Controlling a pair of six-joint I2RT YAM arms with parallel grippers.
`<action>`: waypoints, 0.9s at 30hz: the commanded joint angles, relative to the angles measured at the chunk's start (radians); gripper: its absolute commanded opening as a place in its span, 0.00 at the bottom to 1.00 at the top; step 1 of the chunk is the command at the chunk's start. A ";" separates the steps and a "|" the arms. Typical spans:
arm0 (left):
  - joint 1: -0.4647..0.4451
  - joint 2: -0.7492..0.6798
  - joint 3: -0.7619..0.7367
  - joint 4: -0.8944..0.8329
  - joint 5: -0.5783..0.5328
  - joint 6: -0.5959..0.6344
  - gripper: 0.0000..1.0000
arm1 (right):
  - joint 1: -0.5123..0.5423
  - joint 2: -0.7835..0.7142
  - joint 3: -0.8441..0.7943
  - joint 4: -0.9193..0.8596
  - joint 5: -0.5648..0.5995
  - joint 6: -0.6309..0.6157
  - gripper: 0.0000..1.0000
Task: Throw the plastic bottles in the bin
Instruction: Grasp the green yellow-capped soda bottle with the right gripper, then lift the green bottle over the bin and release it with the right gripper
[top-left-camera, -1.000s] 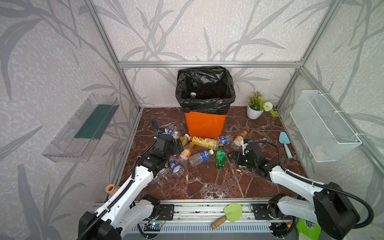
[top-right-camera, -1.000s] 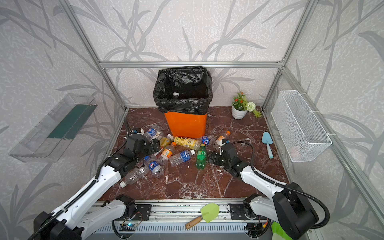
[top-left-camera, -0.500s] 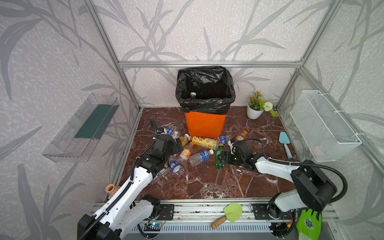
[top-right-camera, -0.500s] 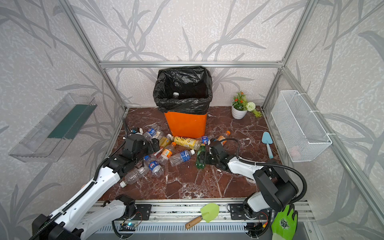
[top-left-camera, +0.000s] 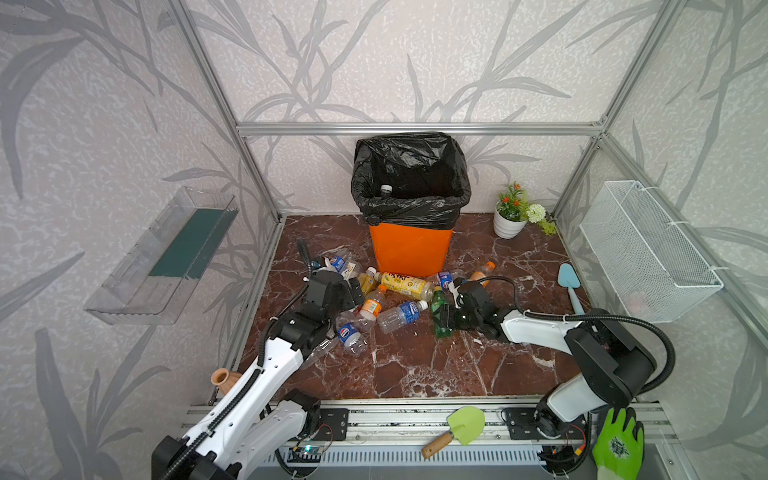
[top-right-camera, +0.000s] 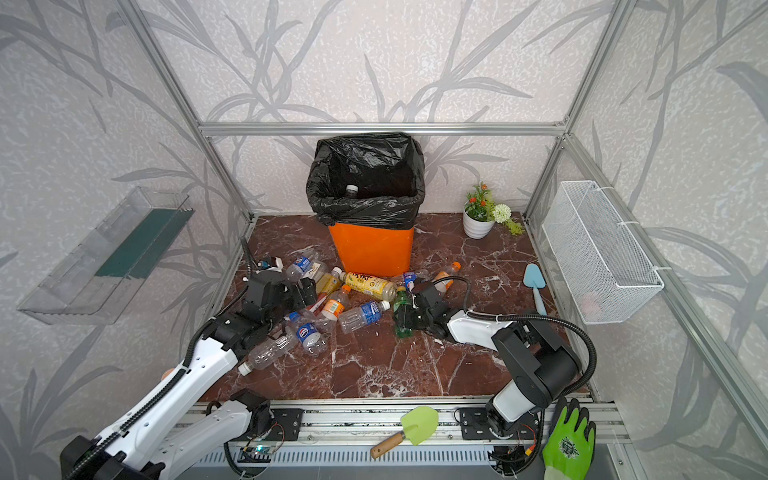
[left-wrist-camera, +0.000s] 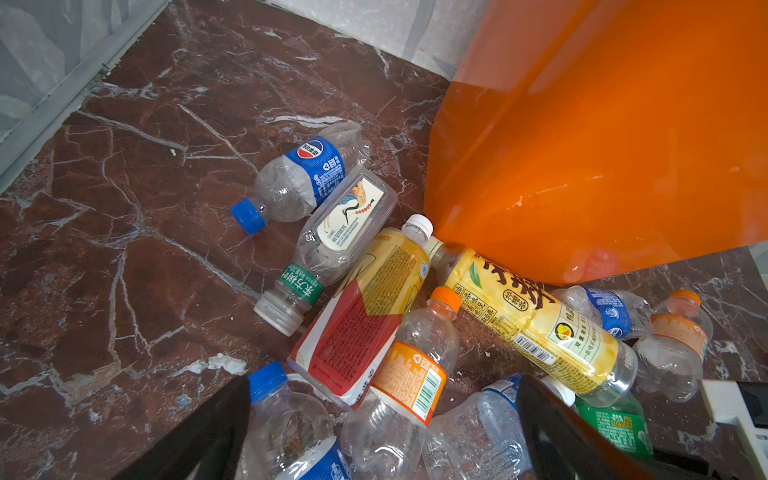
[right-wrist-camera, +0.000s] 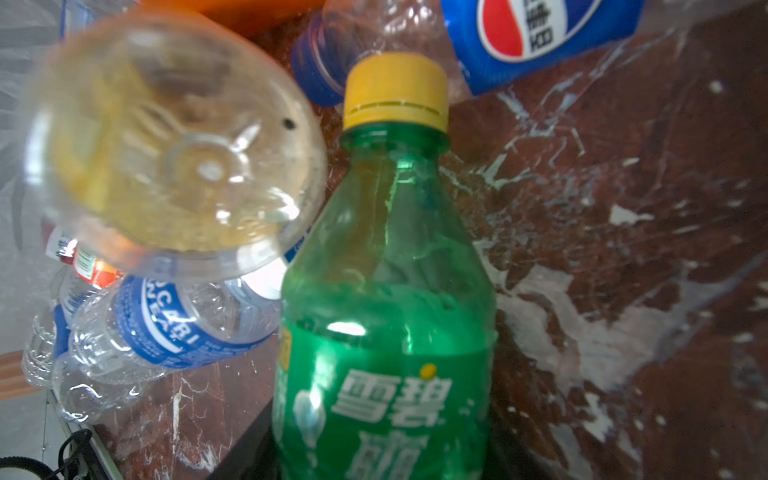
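Several plastic bottles lie in a heap on the marble floor in front of the orange bin (top-left-camera: 409, 245) (top-right-camera: 372, 249) with its black bag. One bottle's cap (top-left-camera: 385, 190) shows inside the bin. My right gripper (top-left-camera: 446, 318) (top-right-camera: 409, 318) (right-wrist-camera: 382, 449) is closing on the green bottle (top-left-camera: 440, 311) (right-wrist-camera: 386, 291) with a yellow cap; dark fingers are on both sides of its label. My left gripper (top-left-camera: 351, 291) (left-wrist-camera: 382, 386) hangs open over the heap's left side. An orange-labelled bottle (left-wrist-camera: 411, 374) and a blue-capped one (left-wrist-camera: 286, 419) lie below its spread fingers. A yellow-labelled bottle (left-wrist-camera: 536, 324) rests against the bin.
A potted plant (top-left-camera: 509, 214) stands at the back right. A blue trowel (top-left-camera: 569, 282) lies near the white wire basket (top-left-camera: 648, 249). A clear tray (top-left-camera: 166, 257) hangs on the left wall. A terracotta vase (top-left-camera: 224, 378), green trowel (top-left-camera: 461, 428) and green glove (top-left-camera: 617, 440) are at the front.
My right gripper has swung left from the open floor to the green bottle, and its jaws are closing around it. The left arm has hardly moved.
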 joint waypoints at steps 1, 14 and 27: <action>-0.004 -0.018 -0.014 -0.021 -0.030 -0.001 0.99 | 0.007 -0.090 -0.040 0.039 0.020 0.013 0.55; -0.003 -0.065 -0.037 -0.012 -0.073 -0.033 0.99 | 0.017 -0.800 -0.228 0.104 0.368 -0.126 0.49; -0.003 -0.146 -0.077 -0.001 -0.121 -0.039 0.99 | 0.010 -0.717 0.272 0.434 0.332 -0.680 0.54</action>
